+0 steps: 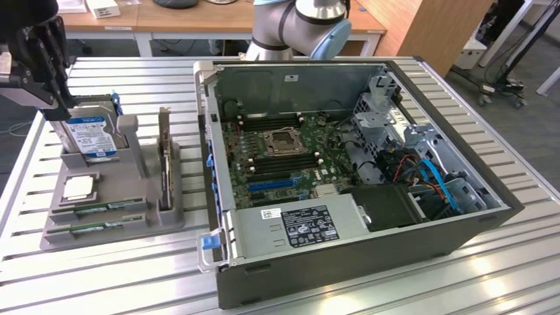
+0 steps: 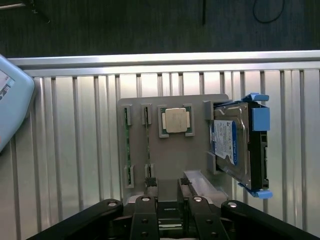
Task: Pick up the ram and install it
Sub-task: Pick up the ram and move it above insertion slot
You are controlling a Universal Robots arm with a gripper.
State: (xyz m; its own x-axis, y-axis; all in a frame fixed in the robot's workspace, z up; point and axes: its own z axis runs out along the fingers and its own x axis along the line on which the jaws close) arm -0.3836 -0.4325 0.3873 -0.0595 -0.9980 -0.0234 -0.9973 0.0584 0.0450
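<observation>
The gripper (image 1: 52,98) (image 2: 169,217) is hovering above the grey parts holder (image 1: 122,187) at the exterior view's left, its jaws standing partly open and gripping nothing, well apart from the open computer case (image 1: 350,269) on the slatted metal table (image 1: 105,282). Two ram sticks are sitting in narrow slots at the holder's near end: the inner ram stick (image 1: 98,210) (image 2: 147,145) is lying just beside the processor chip (image 1: 79,189), and the outer ram stick (image 1: 92,229) (image 2: 127,145) is running along the holder's edge. Neither stick is touching the gripper. The blue-labelled hard drive (image 1: 92,138) and an upright expansion card (image 1: 164,157) are standing in the same holder
</observation>
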